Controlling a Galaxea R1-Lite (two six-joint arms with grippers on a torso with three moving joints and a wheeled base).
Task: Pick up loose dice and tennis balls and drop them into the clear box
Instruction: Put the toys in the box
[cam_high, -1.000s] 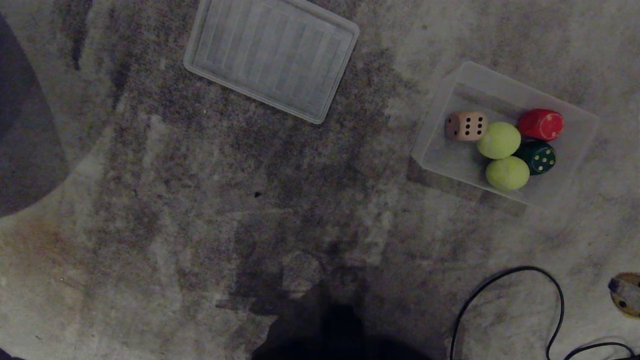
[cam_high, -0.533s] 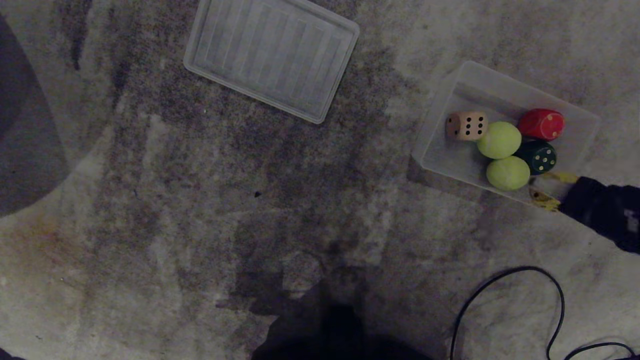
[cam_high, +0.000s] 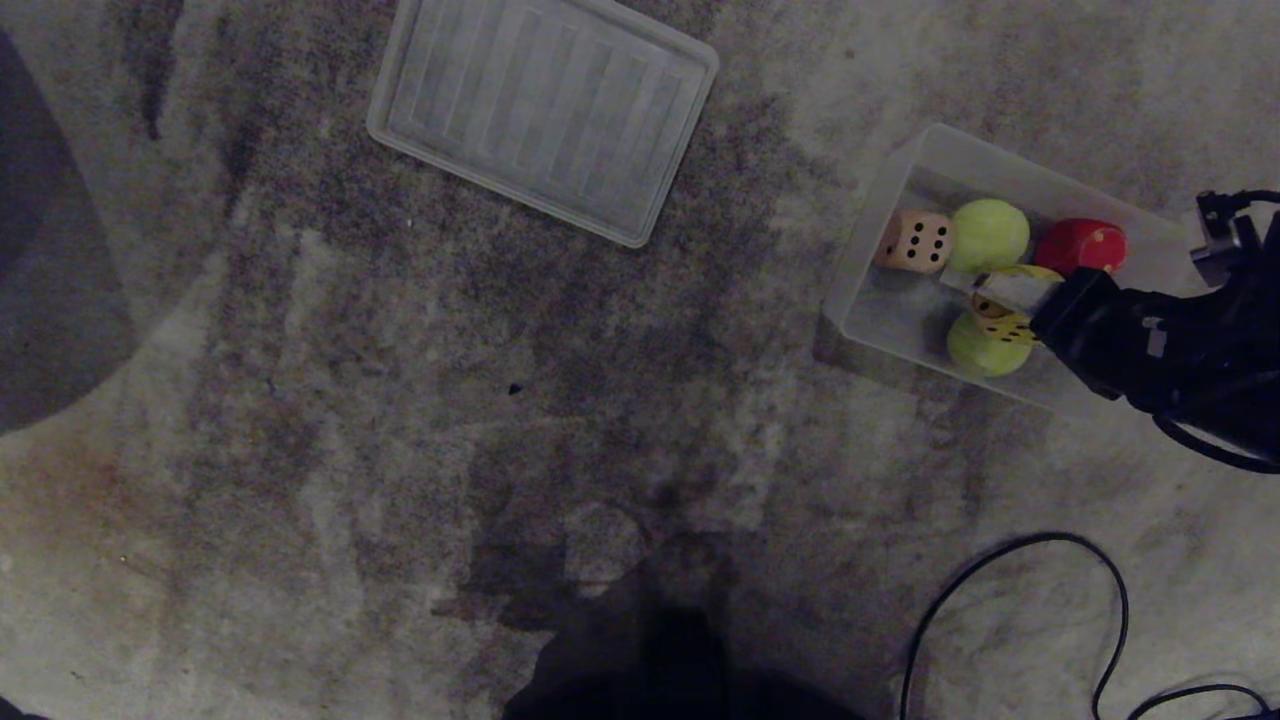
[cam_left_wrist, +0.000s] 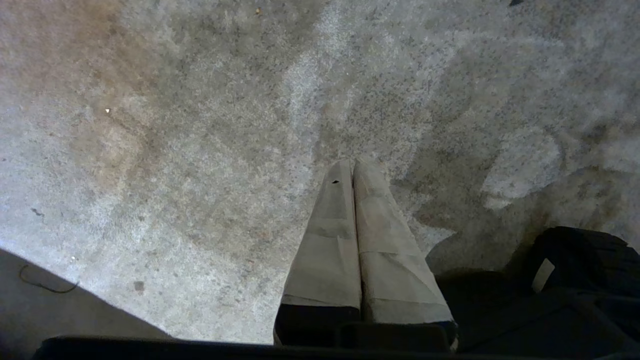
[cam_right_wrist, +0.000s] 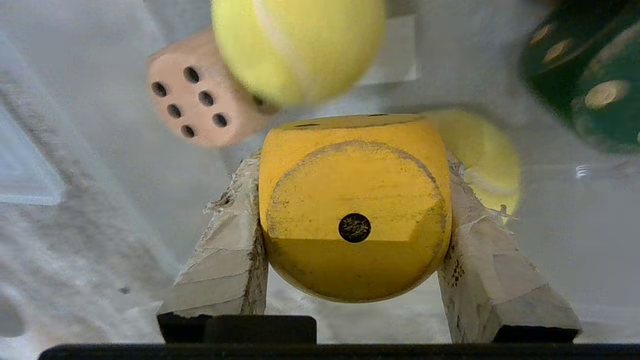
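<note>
The clear box (cam_high: 868, 205) sits on the carpet at the right. Inside it lie a cream-beige die (cam_high: 913, 241), two tennis balls (cam_high: 988, 235) (cam_high: 980, 350) and a red die (cam_high: 1080, 246). My right gripper (cam_high: 1005, 300) reaches in over the box from the right, shut on the yellow die (cam_high: 1003, 322). In the right wrist view the yellow die (cam_right_wrist: 355, 200) fills the gap between both taped fingers, with the cream die (cam_right_wrist: 195, 100), both tennis balls (cam_right_wrist: 300, 45) and a dark green die (cam_right_wrist: 590, 80) beyond it. My left gripper (cam_left_wrist: 353, 167) hangs parked and shut over bare carpet.
A flat ribbed clear lid (cam_high: 545, 115) lies at the far middle. A black cable (cam_high: 1010, 560) loops on the carpet at the near right. A dark rounded shape (cam_high: 50, 300) fills the left edge.
My right arm has swung in from the right with the yellow die, to above the box. The upper tennis ball and the cream die have shifted toward the box's far side.
</note>
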